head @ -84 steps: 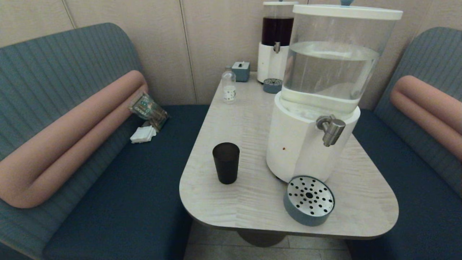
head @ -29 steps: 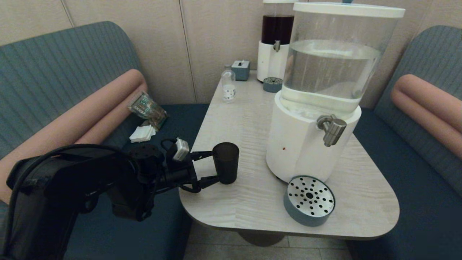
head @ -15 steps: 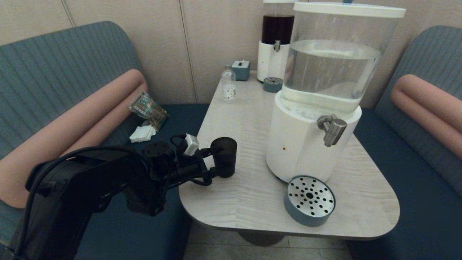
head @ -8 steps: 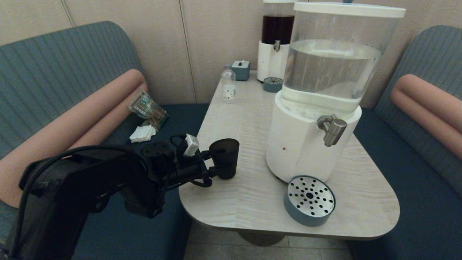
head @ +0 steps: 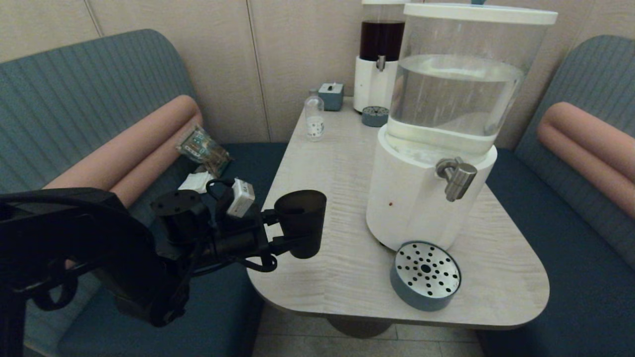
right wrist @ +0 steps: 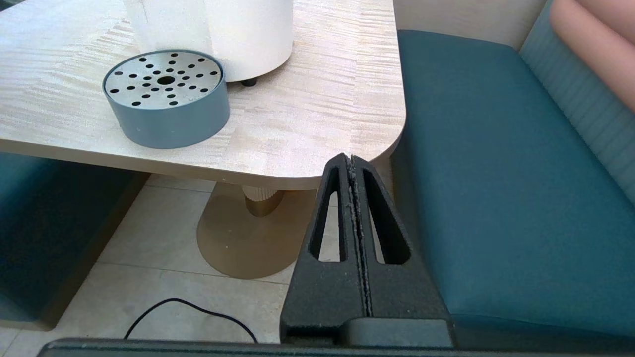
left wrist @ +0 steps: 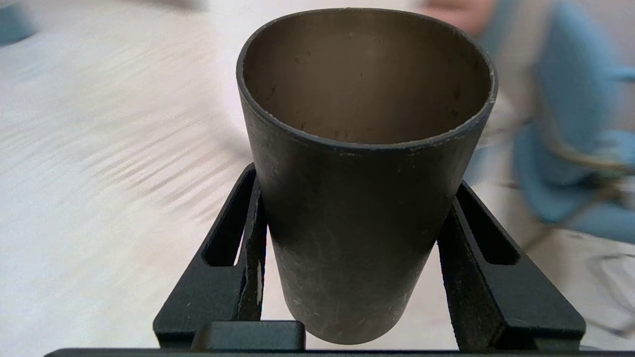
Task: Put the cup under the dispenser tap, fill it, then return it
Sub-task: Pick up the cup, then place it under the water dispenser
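Observation:
The matte black cup (head: 300, 223) hangs a little above the table's near left part, tilted slightly, with my left gripper (head: 290, 228) shut on its sides. In the left wrist view the cup (left wrist: 364, 163) fills the middle, empty inside, with a finger (left wrist: 250, 233) pressed against each flank. The brushed-steel dispenser tap (head: 455, 177) juts from the big white-based dispenser (head: 421, 198), to the right of the cup and apart from it. Below the tap sits the round perforated drip tray (head: 425, 275). My right gripper (right wrist: 351, 163) is shut on nothing, low beside the table's near right corner.
A slimmer dark-liquid dispenser (head: 379, 54), a small drip tray (head: 374, 116), a teal box (head: 331, 95) and a small clear bottle (head: 314, 119) stand at the table's (head: 337, 163) far end. Cushioned benches flank the table; a packet (head: 203, 148) and napkins lie on the left seat.
My left gripper closed on the cup and raised it off the table; over the last half second arm and cup drew slightly toward the near left edge.

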Robot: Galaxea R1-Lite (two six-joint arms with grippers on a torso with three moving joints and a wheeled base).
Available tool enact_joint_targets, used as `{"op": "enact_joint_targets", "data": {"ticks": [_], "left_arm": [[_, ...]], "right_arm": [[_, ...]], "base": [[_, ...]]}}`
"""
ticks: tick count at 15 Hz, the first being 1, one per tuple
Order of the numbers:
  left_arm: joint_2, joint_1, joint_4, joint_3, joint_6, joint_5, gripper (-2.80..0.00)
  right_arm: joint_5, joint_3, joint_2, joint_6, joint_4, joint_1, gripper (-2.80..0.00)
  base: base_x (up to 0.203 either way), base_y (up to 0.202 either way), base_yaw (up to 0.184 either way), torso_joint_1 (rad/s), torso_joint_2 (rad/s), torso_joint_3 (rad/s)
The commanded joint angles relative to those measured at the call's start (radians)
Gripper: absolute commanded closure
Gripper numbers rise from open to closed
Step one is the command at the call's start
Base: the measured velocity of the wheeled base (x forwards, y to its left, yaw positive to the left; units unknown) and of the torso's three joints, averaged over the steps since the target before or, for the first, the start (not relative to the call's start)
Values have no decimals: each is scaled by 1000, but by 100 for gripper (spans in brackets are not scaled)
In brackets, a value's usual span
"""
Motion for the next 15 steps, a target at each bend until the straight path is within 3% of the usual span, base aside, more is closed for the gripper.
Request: {"op": "enact_joint_targets", "data": {"ticks": [1, 4, 6, 15], "left_arm": [[-129, -60, -8, 69, -5, -5, 0], [-164, -230, -8, 86, -32, 22, 0], [-130, -319, -8, 55, -46, 100, 0], [95, -363, -8, -186, -70, 133, 0]], "right_arm": [[0, 14, 1, 0, -1, 0, 0], [0, 14, 1, 0, -1, 0, 0], [0, 14, 1, 1, -1, 0, 0], [0, 14, 1, 1, -1, 0, 0]], "base": [[0, 0, 0, 0, 0, 0], [0, 0, 0, 0, 0, 0], [0, 0, 0, 0, 0, 0], [0, 0, 0, 0, 0, 0]]}}
